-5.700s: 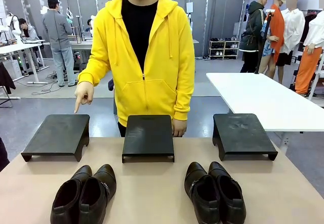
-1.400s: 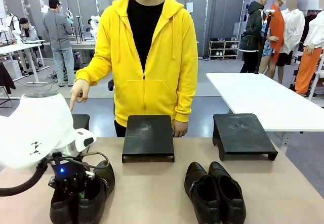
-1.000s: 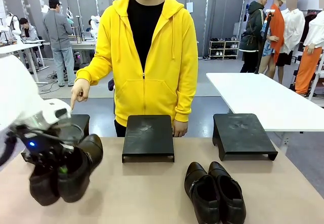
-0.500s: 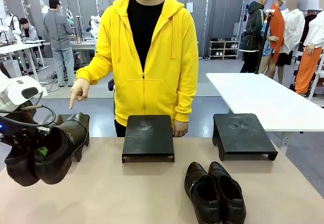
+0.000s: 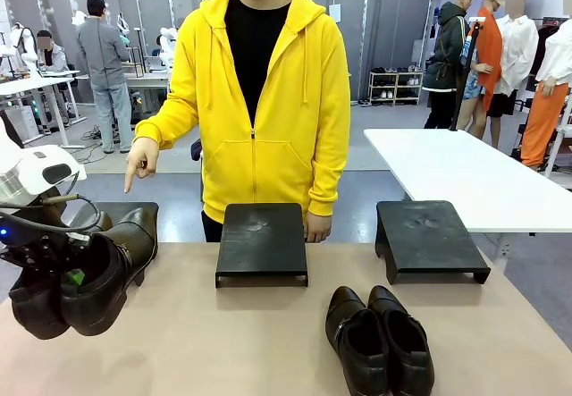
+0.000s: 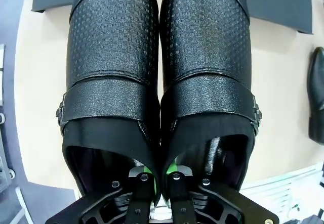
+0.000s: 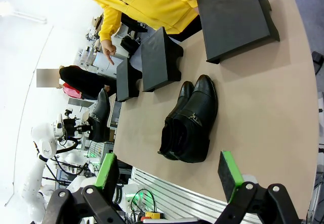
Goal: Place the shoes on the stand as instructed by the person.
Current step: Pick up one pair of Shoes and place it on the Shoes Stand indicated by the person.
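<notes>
Where the tan table (image 5: 268, 342) crosses a busy workshop with a grey floor and a white table (image 5: 465, 177) off to one side, the left pincer (image 5: 76, 278) is clamped on one pair (image 5: 89, 271) of shoes, a finger down inside each, pinching the two inner walls together. Just beyond the toes lies the left stand (image 5: 134, 210), with the person's hand (image 5: 138, 159) pointing down above it. The middle stand (image 5: 262, 240) and right stand (image 5: 429, 235) sit farther to that pincer's right. This pair hangs tilted, toes raised toward the stand. From the wrist it is black and grain-embossed, with a buckled strap over each instep. The right pincer (image 7: 167, 169) stands wide open, holding nothing, well apart from the other pair (image 7: 190, 120), which lies on the table ahead of it.
</notes>
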You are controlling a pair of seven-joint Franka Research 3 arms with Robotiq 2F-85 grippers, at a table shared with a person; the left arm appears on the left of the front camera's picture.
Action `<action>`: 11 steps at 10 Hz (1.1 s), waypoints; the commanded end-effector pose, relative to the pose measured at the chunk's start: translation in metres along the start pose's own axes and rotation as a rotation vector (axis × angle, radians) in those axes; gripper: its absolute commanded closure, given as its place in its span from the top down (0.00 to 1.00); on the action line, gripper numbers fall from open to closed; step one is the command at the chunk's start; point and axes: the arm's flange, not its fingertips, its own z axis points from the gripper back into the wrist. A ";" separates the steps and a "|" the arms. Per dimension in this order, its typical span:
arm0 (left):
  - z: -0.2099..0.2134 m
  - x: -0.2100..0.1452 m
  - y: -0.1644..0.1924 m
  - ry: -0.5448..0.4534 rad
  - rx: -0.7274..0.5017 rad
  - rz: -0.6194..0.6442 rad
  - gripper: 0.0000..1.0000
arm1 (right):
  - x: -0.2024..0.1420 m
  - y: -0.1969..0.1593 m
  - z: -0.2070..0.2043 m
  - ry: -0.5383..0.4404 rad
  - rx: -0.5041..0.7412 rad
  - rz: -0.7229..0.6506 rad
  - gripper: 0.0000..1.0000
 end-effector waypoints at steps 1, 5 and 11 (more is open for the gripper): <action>0.006 0.008 0.005 -0.118 0.108 -0.011 0.07 | 0.002 0.000 0.000 0.004 0.011 0.004 1.00; -0.001 0.069 0.047 -0.212 0.113 -0.041 0.07 | 0.002 0.000 0.000 0.004 0.011 0.004 1.00; -0.049 0.148 0.099 -0.273 0.072 -0.113 0.07 | 0.002 0.000 0.000 0.004 0.011 0.004 1.00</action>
